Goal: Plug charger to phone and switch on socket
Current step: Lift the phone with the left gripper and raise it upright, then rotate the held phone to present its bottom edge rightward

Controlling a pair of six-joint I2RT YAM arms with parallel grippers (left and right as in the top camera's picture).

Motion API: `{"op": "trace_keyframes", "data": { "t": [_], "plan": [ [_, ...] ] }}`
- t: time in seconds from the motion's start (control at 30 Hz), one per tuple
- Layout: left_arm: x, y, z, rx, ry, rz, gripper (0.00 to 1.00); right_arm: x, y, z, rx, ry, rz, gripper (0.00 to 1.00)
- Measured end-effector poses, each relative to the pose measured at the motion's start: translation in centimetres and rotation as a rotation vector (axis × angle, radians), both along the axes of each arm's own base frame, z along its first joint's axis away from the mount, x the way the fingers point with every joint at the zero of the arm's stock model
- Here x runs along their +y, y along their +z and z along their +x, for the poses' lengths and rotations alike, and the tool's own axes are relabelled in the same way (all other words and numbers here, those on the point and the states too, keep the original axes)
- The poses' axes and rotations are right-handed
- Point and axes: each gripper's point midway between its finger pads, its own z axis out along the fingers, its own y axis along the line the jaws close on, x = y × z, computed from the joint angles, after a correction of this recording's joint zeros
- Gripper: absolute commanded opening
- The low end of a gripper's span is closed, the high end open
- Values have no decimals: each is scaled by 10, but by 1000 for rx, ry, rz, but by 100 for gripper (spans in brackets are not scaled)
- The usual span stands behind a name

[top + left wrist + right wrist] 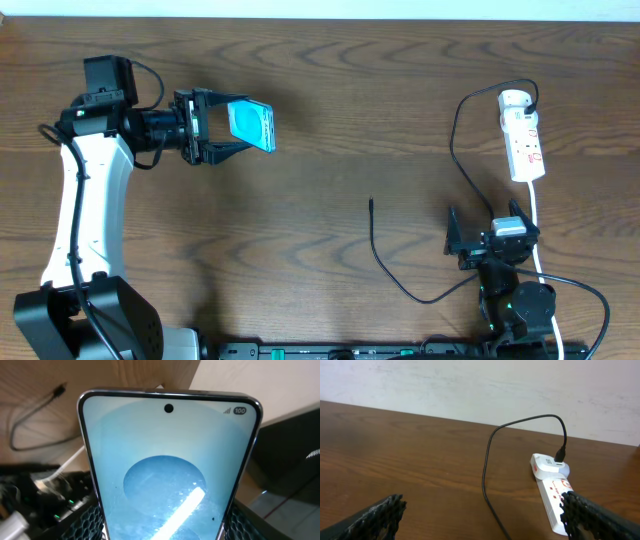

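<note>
Nearest the robot's side of the brown wooden table (pixel 300 200), the right gripper (pixel 487 222) sits low at the right with its jaws spread wide apart and nothing between them.

Just left of it, the long thin black charger cable (pixel 373 240) lies loose on the wood. It curls out from near the right arm and runs away from the robot's side to its small black plug tip (pixel 371 204), which sits on bare table, touching nothing.

Further back on the left, the left gripper (pixel 240 125) is clamped on the small rectangular phone with the bright cyan-teal screen (pixel 255 125), one finger on each long edge. The phone is off the table and well apart from the plug tip. The left wrist camera is basically staring straight at the screen, darker oval and all.

Far right is the narrow white power strip with red markings (pixel 525 145), flat on the table, its white cord (pixel 537 215) trailing back toward the right arm. The black cable loops over and plugs into the white adapter (pixel 514 100) at the strip's far end.
</note>
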Motion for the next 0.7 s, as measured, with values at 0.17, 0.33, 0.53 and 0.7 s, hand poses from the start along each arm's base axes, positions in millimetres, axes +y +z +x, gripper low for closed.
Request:
{"op": "trace_keyframes", "data": {
  "t": [0.17,0.33,0.53,0.7],
  "plan": [
    [1,6,8,39,38,-38,7,0,0,0,0,0,0,99],
    [-2,12,9,87,48,-91,7,0,0,0,0,0,0,99],
    [-4,17,7,150,56,-140,7,0,0,0,0,0,0,99],
    [-5,19,6,179,58,-165,7,0,0,0,0,0,0,99]
  ]
}}
